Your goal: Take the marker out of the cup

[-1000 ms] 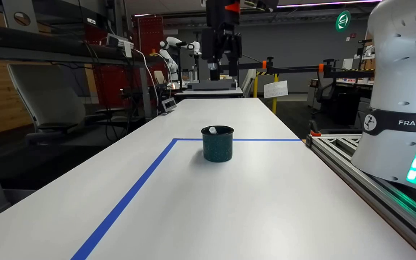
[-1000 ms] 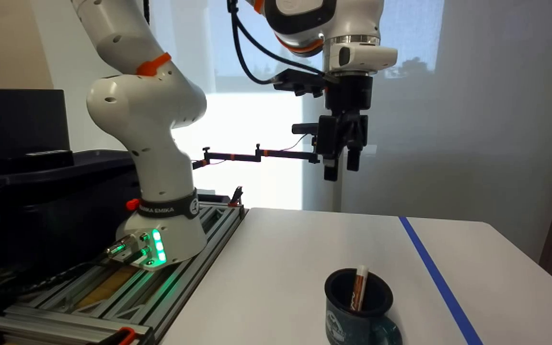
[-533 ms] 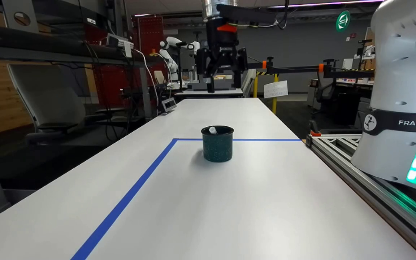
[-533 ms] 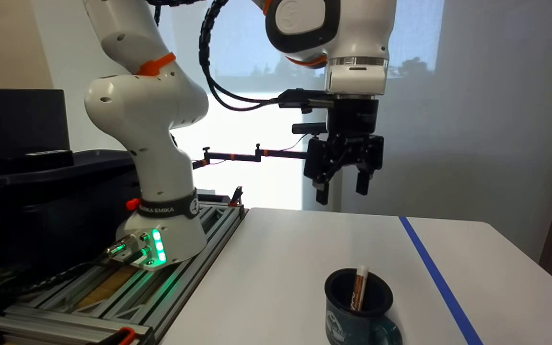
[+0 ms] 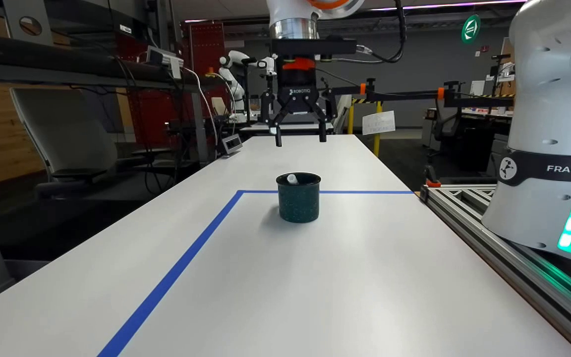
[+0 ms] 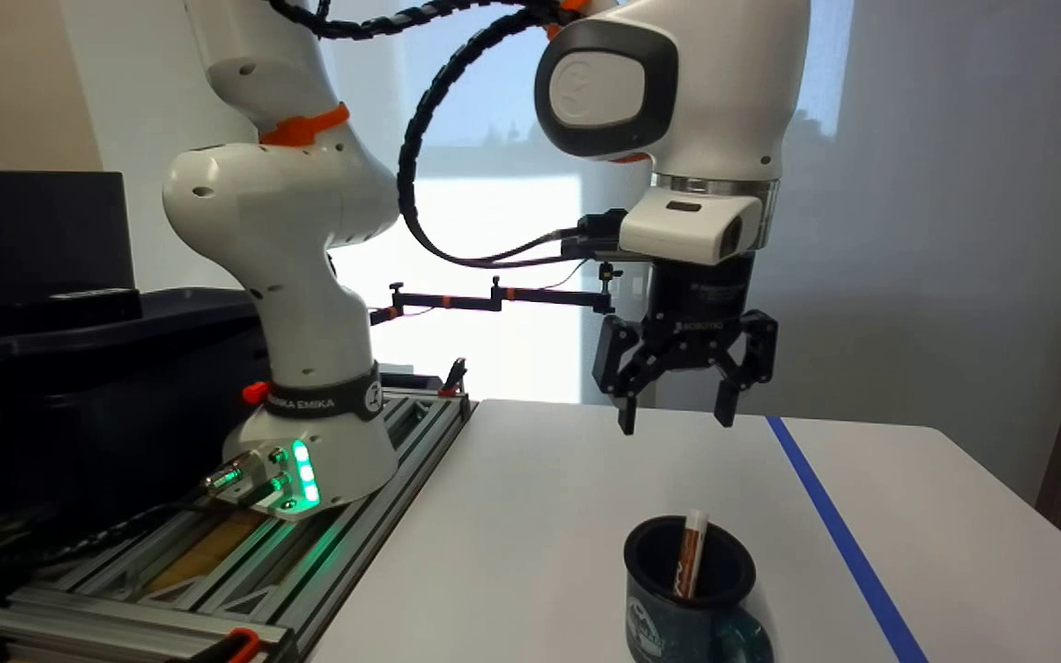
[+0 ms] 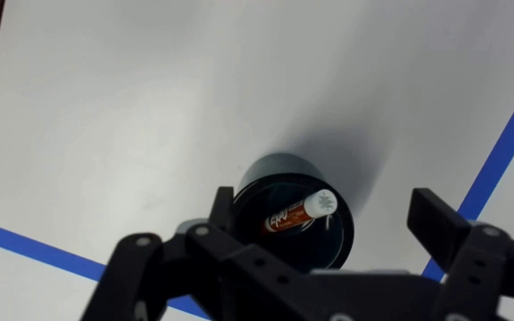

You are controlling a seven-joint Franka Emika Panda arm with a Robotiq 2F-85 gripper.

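The jaws of the gripper [image 5: 301, 139] stand wide apart, hanging over the cup [image 5: 299, 201], with their tips well above its rim in both exterior views. In the wrist view the cup sits off-centre between them: the tip at the left overlaps the rim as seen from there, while a stretch of white surface shows between the cup and the tip at the right. The marker [image 7: 299, 213] leans inside the cup, white end up toward the rim; whether it touches there I cannot tell. The cup stands upright on the table [image 5: 365, 277], inside the corner of the blue tape [image 5: 182, 264], one run of which passes behind it in an exterior view. White surface spreads out all round the cup. On the base side it ends at a thin dark border along the rail [image 5: 508, 263], well apart from the cup; on the opposite side, past the tape, a strip of table shows before the edge, with a chair [image 5: 67, 129] beyond. The base [image 5: 538, 208] stands at the rail; the arm [image 6: 282, 198] rises from it, leaves an exterior view at the top and shows again above the table, its wrist [image 6: 696, 226] holding the gripper [image 6: 676, 424] nearly straight down, slightly tilted. A black cable [image 6: 409, 166] loops beside the wrist.
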